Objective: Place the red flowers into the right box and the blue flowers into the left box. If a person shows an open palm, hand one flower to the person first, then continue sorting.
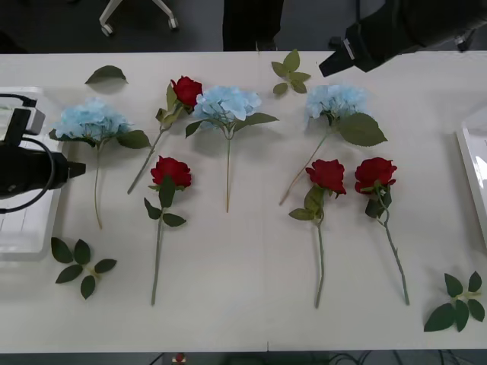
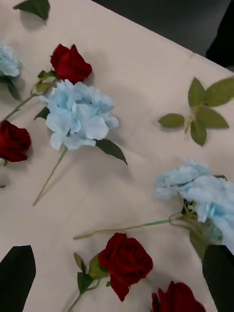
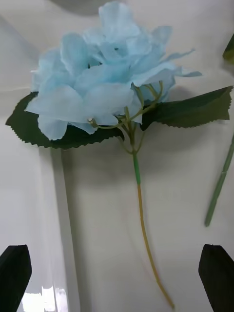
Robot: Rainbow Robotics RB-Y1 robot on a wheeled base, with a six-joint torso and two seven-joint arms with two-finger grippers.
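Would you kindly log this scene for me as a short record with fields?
roses: four on the table, unsorted, e.g.
hydrangeas: three on the table, e.g.
left box: at the table's left edge, no flower seen in it
right box: at the right edge, no flower seen in it
left tool: open, over the leftmost hydrangea's stem
right tool: open, above the far right flowers
leaf sprigs: loose ones, e.g.

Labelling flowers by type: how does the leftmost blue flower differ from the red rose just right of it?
The leftmost blue flower has a wide, fluffy pale head; the red rose has a smaller, tight dark bloom. The blue flower's leaves sit right under its head; the rose's sit lower along its stem. Both lie flat on the table, untouched, heads away from the robot.
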